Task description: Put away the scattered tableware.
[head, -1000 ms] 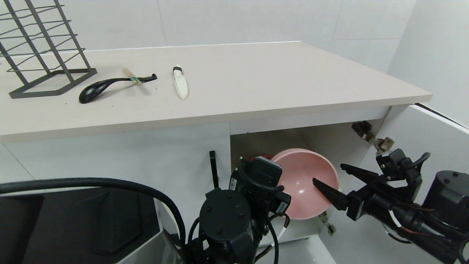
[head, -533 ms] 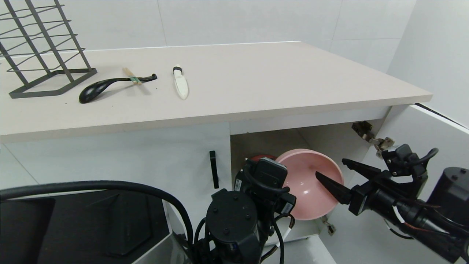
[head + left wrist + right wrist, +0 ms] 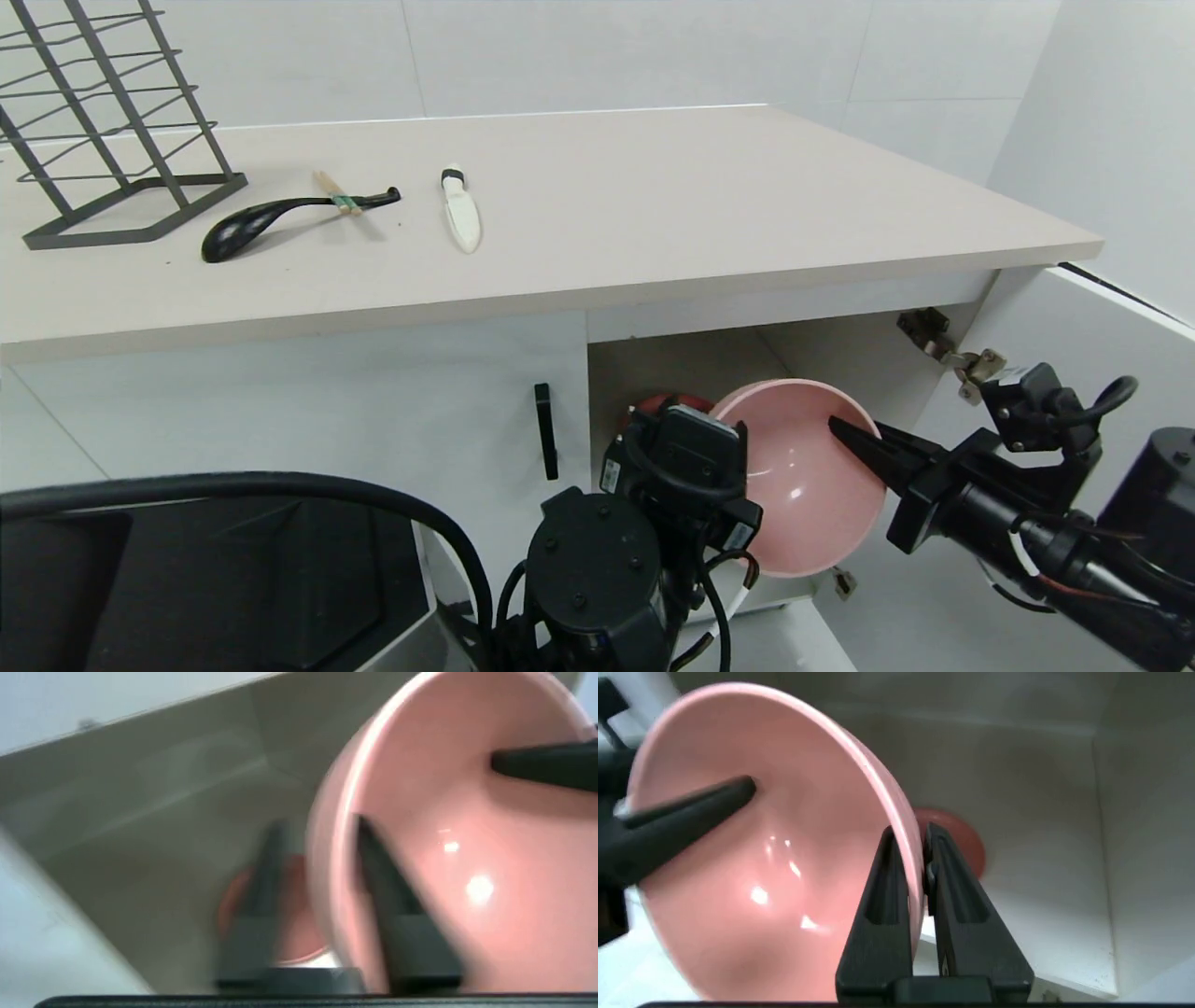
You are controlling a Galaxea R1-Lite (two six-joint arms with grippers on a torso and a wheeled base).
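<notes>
A pink bowl (image 3: 803, 485) hangs tilted on edge in front of the open cabinet (image 3: 691, 364) under the counter. My left gripper (image 3: 318, 835) is opening at its left rim, one finger inside and one outside. My right gripper (image 3: 845, 431) is shut on the right rim, its fingers (image 3: 887, 873) pinching the bowl's wall. On the countertop (image 3: 653, 205) lie a black spoon (image 3: 247, 222), a pair of chopsticks (image 3: 336, 194) across its handle, and a white knife (image 3: 460, 210).
A red dish (image 3: 957, 840) sits inside the cabinet behind the bowl. The cabinet door (image 3: 1092, 336) stands open at the right. The left door is closed, with a black handle (image 3: 544, 431). A dark wire rack (image 3: 103, 121) stands at the counter's far left.
The left gripper has carried the pink bowl slightly right. The right gripper, open before, has closed on the bowl's right rim.
</notes>
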